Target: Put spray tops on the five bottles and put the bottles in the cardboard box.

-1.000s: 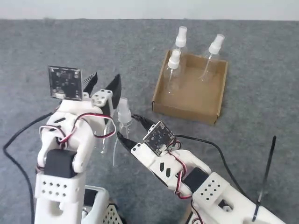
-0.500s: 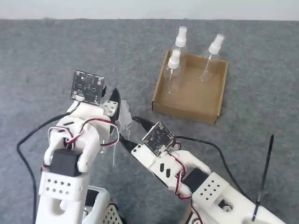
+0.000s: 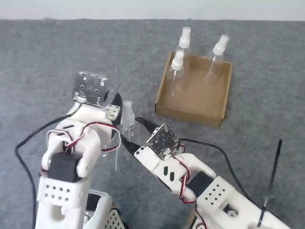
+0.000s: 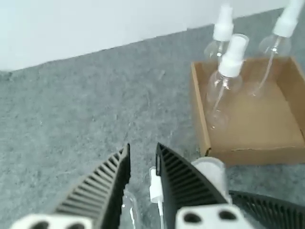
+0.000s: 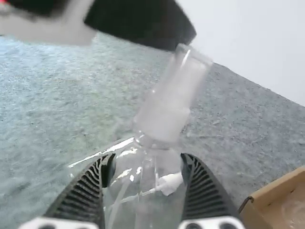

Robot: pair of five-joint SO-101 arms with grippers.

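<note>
The table [image 3: 57,52] is covered in grey felt and runs back to a pale wall at its far edge

The left arm [image 3: 71,152] rises from the near edge, left of the middle. Its left gripper [image 3: 116,102] hangs near the centre of the table, and in its own wrist view the left gripper [image 4: 143,150] has its jaws a little apart, with grey felt showing through the gap and nothing clamped between them

The right arm [image 3: 190,176] comes in from the near right corner and slants toward the centre. The right gripper [image 3: 131,131] is closed around a clear bottle [image 3: 125,138], and its wrist view shows the right gripper [image 5: 146,162] with a ribbed finger pressed on each side of that bottle [image 5: 143,186]

The cardboard box [image 3: 190,112] lies open right of centre, toward the far edge; the left wrist view shows it [image 4: 248,155] too. Three capped bottles stand upright in it: two at its far wall [image 3: 183,47] [image 3: 214,59] and one [image 3: 176,76] just nearer, by its left wall

The held bottle's spray top [image 3: 127,112] sits on the neck just beside the left gripper; this spray top [image 5: 167,109] leans in the right wrist view, its clear cap touching the black jaw above

A small white piece [image 4: 154,185] with a thin tube shows low between the left jaws; I cannot tell what it belongs to
</note>
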